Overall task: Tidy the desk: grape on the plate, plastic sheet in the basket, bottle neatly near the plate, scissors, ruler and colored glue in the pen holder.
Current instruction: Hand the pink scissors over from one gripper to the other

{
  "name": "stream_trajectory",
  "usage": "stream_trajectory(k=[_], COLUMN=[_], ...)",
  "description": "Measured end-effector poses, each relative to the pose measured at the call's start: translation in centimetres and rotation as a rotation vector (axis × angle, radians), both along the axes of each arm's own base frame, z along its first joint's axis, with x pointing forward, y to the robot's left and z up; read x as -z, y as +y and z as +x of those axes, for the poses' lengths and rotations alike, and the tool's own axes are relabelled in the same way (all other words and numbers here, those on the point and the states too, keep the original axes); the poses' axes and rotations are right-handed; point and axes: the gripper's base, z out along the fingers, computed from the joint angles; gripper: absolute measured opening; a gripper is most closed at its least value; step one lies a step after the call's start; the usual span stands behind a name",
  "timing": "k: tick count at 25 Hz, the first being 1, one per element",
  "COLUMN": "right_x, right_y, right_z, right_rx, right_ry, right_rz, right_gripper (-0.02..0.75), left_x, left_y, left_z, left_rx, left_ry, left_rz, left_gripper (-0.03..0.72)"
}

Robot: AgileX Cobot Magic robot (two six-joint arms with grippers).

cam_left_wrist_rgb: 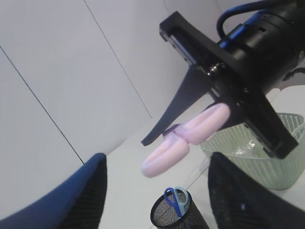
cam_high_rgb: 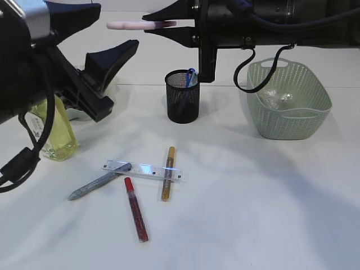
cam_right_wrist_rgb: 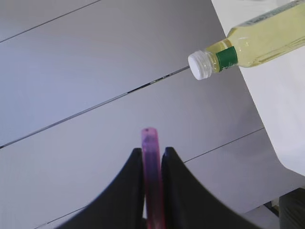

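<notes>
My right gripper (cam_high_rgb: pixel 149 24) (cam_right_wrist_rgb: pixel 152 150) is shut on a pink glue tube, held high above the desk. Its free end points at my left gripper (cam_high_rgb: pixel 119 25) (cam_left_wrist_rgb: pixel 157 160), which is open; the end sits just ahead of its gap, not touching. Blue scissors (cam_high_rgb: pixel 191 76) (cam_left_wrist_rgb: pixel 176 200) stand in the black mesh pen holder (cam_high_rgb: pixel 183 104) (cam_left_wrist_rgb: pixel 174 214). The clear ruler (cam_high_rgb: pixel 143 170) lies flat with silver (cam_high_rgb: pixel 98 183), red (cam_high_rgb: pixel 136 209) and gold (cam_high_rgb: pixel 168 173) glue tubes. The yellow bottle (cam_high_rgb: pixel 53 132) (cam_right_wrist_rgb: pixel 267 45) stands at the left. Crumpled plastic sheet (cam_high_rgb: pixel 278 98) lies in the green basket (cam_high_rgb: pixel 289 107) (cam_left_wrist_rgb: pixel 257 162). The grape is hidden.
A white plate (cam_high_rgb: pixel 76 114) shows only as a sliver behind my left arm, next to the bottle. The basket stands at the back right and the pen holder at the back centre. The ruler and glue tubes lie front left of the middle.
</notes>
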Motion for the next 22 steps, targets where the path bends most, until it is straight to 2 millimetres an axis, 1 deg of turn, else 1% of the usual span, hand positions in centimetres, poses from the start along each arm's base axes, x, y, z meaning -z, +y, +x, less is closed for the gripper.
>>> stream_trajectory(k=[13,22], right_x=[0.36,0.36], right_y=[-0.02,-0.02], right_z=[0.27,0.27], right_rx=[0.016,0.011], right_ry=[0.005,-0.038], right_rz=[-0.010,-0.029], right_gripper=[0.113,0.088], left_x=[0.00,0.00], left_y=[-0.32,-0.41], left_z=[-0.25,-0.32], left_rx=[0.039,0.051], left_ry=[-0.043,-0.055], left_rz=[0.055,0.069], left_gripper=[0.487,0.485])
